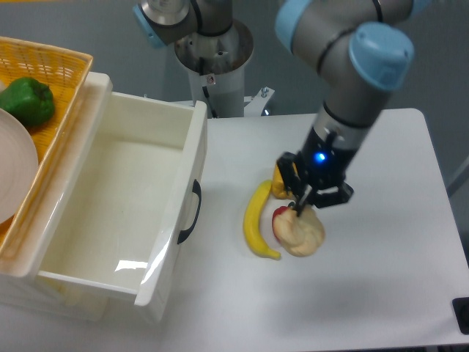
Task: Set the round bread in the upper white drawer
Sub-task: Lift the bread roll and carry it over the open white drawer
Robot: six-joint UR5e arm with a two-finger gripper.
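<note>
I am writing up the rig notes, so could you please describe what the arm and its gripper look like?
The arm has silver-grey tubular links with light blue joint caps. Its gripper is black and blocky, with a small blue light glowing on the wrist just above it. A second grey-and-blue joint sits by the base.

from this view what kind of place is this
Probably a robotics lab tabletop: a robot arm base bolted behind a white table, with play food such as a banana and an open white drawer.

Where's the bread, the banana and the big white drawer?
round bread (pixel 302 233), fixed camera view, on its lumpy top.
banana (pixel 256 220), fixed camera view, middle of its curve.
upper white drawer (pixel 192 169), fixed camera view, on its front wall's rim.
</note>
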